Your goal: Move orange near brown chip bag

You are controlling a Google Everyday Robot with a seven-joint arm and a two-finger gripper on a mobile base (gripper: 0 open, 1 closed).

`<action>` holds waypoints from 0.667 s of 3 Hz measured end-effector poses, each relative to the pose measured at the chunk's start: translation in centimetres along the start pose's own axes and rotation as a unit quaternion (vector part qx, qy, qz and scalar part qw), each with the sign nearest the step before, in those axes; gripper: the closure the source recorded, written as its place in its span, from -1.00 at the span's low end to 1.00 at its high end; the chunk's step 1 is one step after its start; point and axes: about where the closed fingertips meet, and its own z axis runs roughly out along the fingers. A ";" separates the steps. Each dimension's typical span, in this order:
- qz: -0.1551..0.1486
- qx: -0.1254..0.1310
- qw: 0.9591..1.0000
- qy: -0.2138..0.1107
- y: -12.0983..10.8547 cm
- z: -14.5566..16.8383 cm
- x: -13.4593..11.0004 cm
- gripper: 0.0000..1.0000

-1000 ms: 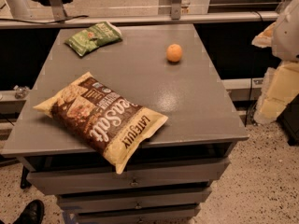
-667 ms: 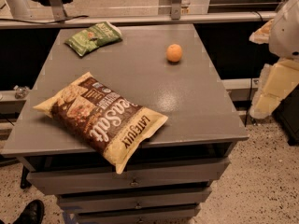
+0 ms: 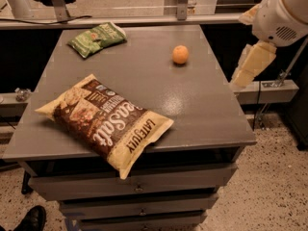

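Observation:
The orange (image 3: pixel 180 54) lies on the grey table top (image 3: pixel 202 105), towards the back right. The brown chip bag (image 3: pixel 106 119) with "Sea Salt" lettering lies flat at the front left, its corner hanging over the front edge. The orange and the bag are well apart. My gripper (image 3: pixel 246 71) is a cream-coloured piece hanging off my white arm (image 3: pixel 281 13), beyond the table's right edge. It is to the right of the orange and holds nothing.
A small green snack bag (image 3: pixel 97 38) lies at the back left corner. The table has drawers (image 3: pixel 134 186) below its top. A rail (image 3: pixel 144 19) runs behind it. A black shoe (image 3: pixel 31 219) is on the speckled floor at the lower left.
My arm and gripper have moved left, closer to the table's right edge. The orange and both bags have not moved.

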 end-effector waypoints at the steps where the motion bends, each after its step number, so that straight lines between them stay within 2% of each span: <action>1: 0.005 0.027 0.999 -0.045 -3.4 3.1 -1.2 -1.00; 2: 0.030 0.047 0.994 -0.098 -6.5 6.0 -2.0 -1.00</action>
